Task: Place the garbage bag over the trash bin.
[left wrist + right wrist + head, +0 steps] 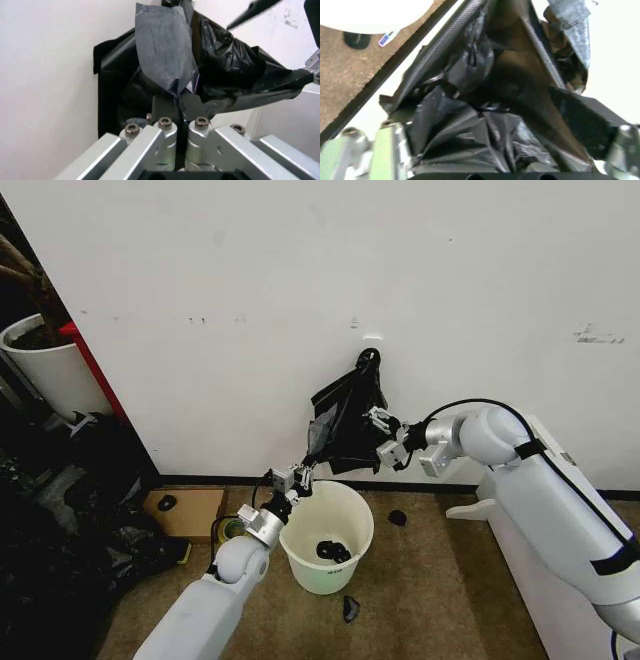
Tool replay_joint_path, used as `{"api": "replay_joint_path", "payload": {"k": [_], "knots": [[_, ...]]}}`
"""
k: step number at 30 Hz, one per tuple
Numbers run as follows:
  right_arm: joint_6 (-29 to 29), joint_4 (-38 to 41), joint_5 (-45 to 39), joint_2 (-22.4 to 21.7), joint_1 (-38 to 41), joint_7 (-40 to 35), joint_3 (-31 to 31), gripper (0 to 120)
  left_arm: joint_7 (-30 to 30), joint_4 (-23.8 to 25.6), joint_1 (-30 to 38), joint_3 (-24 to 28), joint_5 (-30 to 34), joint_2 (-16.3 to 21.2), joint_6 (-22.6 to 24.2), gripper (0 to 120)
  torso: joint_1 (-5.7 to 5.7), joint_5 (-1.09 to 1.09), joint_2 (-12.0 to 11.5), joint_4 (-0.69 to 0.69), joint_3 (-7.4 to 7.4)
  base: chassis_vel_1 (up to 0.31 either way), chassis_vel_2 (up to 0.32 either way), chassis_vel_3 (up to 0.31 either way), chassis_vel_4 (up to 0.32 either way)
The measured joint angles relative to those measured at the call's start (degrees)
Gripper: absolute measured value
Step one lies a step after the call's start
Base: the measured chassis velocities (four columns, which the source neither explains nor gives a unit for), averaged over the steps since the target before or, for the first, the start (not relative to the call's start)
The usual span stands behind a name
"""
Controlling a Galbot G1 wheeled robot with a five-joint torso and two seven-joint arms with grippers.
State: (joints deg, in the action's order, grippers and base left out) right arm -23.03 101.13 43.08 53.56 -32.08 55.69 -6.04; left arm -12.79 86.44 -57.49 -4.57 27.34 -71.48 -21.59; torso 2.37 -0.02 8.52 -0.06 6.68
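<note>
The garbage bag (345, 418) is thin glossy black plastic and hangs against the white wall from a small hook (369, 361), above the trash bin (300, 552). That bin is a cream-white bucket on the floor with small dark items inside. My left gripper (303, 476) sits just above the bin's rim, shut on the bag's lower corner (176, 98). My right gripper (386, 442) is at the bag's lower right edge. Its fingers (580, 112) stand wide apart with crumpled bag (485, 123) bunched between them.
A white plant pot (48, 370) and a red part (92, 365) stand at the far left. Below them lie dark bags (60, 565) and a cardboard box (188, 510). Small black pieces (397, 518) (350, 608) lie on the brown floor near the bin.
</note>
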Motion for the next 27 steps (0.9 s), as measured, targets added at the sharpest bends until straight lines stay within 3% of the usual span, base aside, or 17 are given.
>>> {"api": "replay_joint_path", "payload": {"k": [8,21,27], "knots": [[-1.3,0.5,1.7,-1.0,-1.2,1.3,-0.8,58,0.1,0.4,-0.9,-0.4,-0.4,0.3,0.0,0,0.00,0.00,0.0,0.00,0.00,0.000,0.000,0.000,0.000],[-1.6,0.8,0.9,-2.2,-2.5,1.9,-1.8,67,0.3,0.5,-0.7,-0.1,-0.7,0.4,0.0,0,0.00,0.00,0.0,0.00,0.00,0.000,0.000,0.000,0.000],[-1.6,0.3,1.2,-1.9,-2.5,2.3,-1.9,43,0.4,0.1,-0.4,0.0,-0.7,0.3,0.0,0,0.00,0.00,0.0,0.00,0.00,0.000,0.000,0.000,0.000]]}}
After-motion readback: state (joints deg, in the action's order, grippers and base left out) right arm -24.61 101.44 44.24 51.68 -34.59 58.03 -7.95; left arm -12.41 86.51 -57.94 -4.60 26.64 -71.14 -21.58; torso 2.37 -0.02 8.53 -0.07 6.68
